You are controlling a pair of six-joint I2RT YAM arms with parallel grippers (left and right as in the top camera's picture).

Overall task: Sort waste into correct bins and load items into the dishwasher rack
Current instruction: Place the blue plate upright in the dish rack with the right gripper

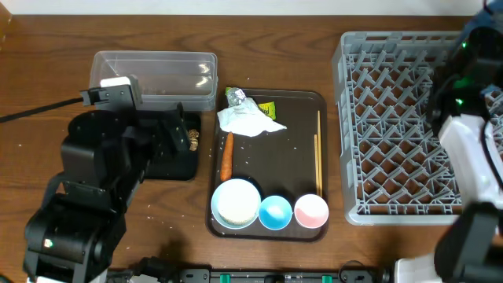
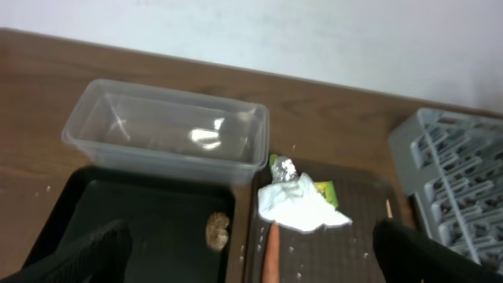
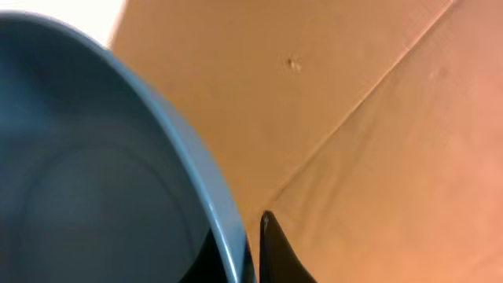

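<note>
Blue dish (image 3: 94,157) is gripped at its rim by the right fingers (image 3: 277,255), lower centre of the right wrist view; the left fingers (image 2: 86,255) are spread wide above the black tray (image 2: 141,208) with a brown food lump (image 2: 217,229)

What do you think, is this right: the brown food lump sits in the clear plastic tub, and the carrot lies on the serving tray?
Not quite. The left wrist view shows the brown food lump in the black tray, not the clear plastic tub. The carrot does lie on the serving tray.
</note>
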